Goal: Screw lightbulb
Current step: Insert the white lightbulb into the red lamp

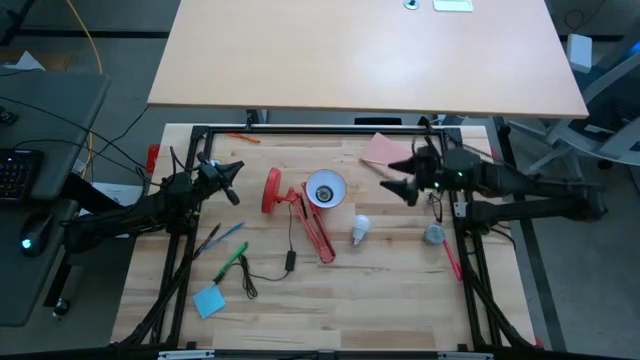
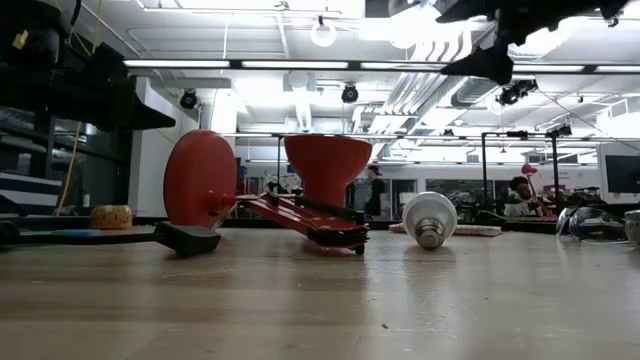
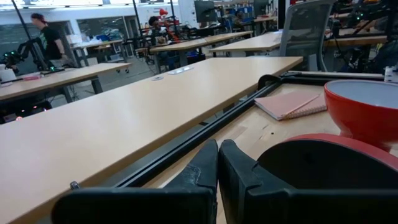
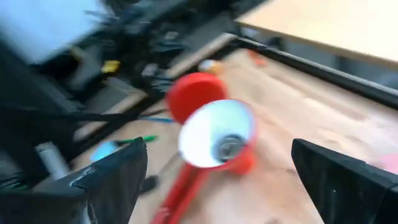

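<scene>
High view: one lightbulb [image 1: 360,230]; left gripper [image 1: 232,181] closed, right gripper [image 1: 396,185] wide, both empty.

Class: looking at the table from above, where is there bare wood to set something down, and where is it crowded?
Free: the near strip below the blue sticky note and lightbulb. Crowded: the middle, around the red lamp, its black cable and the green pen.

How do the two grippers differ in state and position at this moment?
The left gripper is shut, while the right gripper is open. The left gripper sits beside the lamp's red base; the right gripper sits to the right of the lamp shade. Both hold nothing; the lightbulb lies untouched.
</scene>
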